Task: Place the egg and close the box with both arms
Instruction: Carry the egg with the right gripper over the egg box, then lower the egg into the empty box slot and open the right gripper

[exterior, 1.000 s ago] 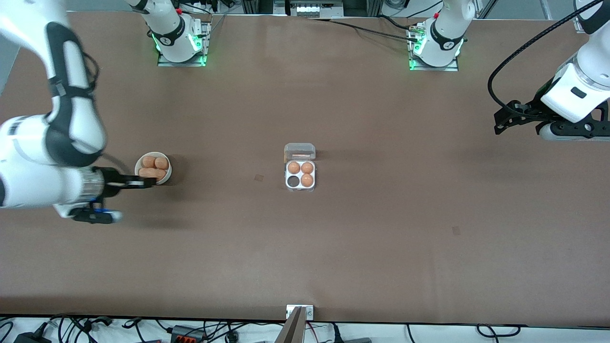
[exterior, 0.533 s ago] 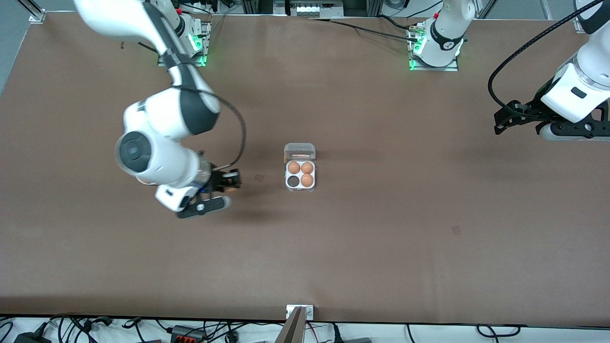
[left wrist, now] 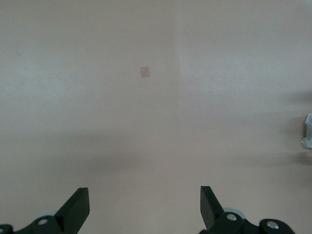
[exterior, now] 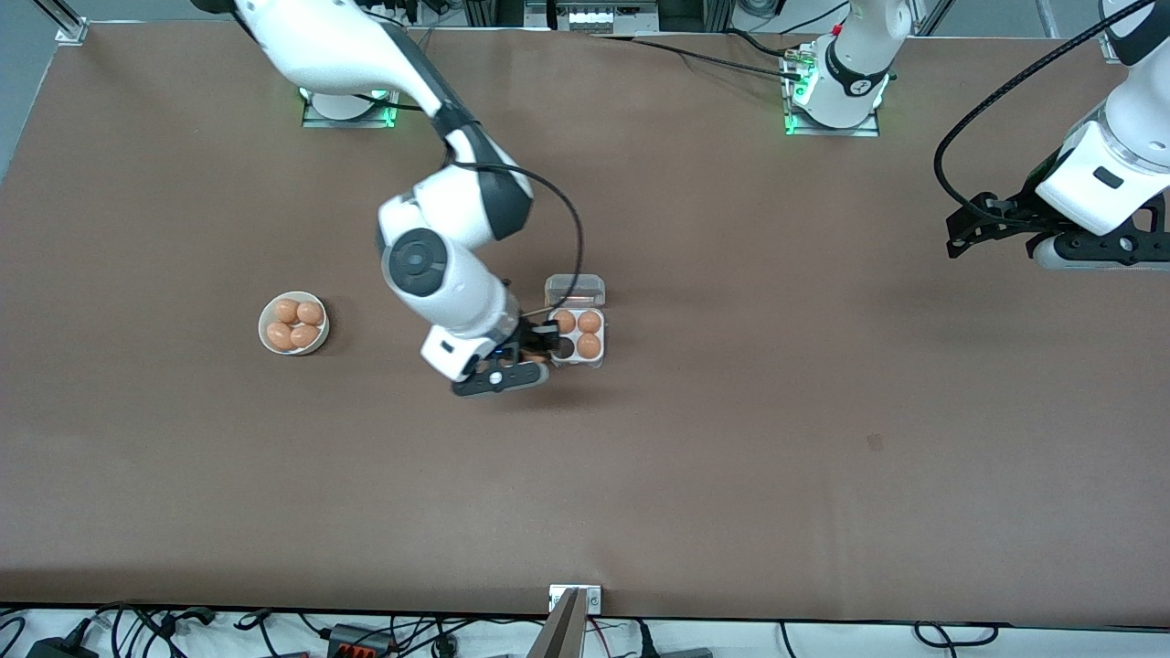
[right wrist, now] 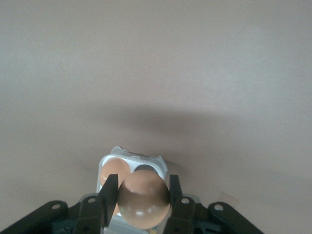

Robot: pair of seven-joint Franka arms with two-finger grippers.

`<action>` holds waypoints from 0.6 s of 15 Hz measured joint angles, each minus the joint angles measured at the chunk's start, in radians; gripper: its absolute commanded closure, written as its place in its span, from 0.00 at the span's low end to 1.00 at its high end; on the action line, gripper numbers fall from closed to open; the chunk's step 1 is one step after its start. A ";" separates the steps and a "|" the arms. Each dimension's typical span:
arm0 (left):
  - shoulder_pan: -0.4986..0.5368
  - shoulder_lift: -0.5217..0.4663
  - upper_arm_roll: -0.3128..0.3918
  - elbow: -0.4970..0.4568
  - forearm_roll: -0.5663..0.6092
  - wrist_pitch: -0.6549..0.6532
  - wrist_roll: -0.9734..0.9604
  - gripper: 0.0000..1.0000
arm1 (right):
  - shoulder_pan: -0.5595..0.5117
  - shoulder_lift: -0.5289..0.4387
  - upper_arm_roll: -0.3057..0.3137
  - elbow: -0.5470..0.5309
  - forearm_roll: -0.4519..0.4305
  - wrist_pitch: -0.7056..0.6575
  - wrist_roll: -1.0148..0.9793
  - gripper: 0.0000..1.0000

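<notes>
The box (exterior: 598, 360) lies mid-table with its clear lid (exterior: 575, 291) open toward the robots' bases. Three brown eggs fill three cells; the dark cell (exterior: 560, 348) has none. My right gripper (exterior: 539, 346) is over the box's edge at the right arm's end, next to that cell. In the right wrist view it (right wrist: 141, 188) is shut on a brown egg (right wrist: 144, 199), with the box (right wrist: 131, 162) just below. My left gripper (exterior: 958, 236) waits over the left arm's end of the table, open and empty (left wrist: 144, 207).
A round white bowl (exterior: 293, 323) with several brown eggs stands toward the right arm's end of the table. A small dark mark (exterior: 875, 442) is on the brown tabletop nearer the front camera.
My right arm has swung from the bowl across to the box, carrying the egg. The bowl is uncovered again. The left arm has not moved.
</notes>
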 measured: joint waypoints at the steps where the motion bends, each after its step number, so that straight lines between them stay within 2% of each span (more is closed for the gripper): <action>1: 0.000 0.000 0.000 0.000 -0.001 0.000 -0.001 0.00 | 0.014 0.017 -0.002 0.000 -0.013 0.027 0.020 0.84; 6: 0.005 0.002 0.007 0.000 -0.020 0.000 -0.006 0.00 | 0.068 0.081 -0.003 -0.001 -0.154 0.101 0.180 0.84; 9: 0.007 0.008 0.010 0.000 -0.022 0.000 -0.007 0.00 | 0.079 0.100 -0.004 -0.001 -0.171 0.111 0.211 0.84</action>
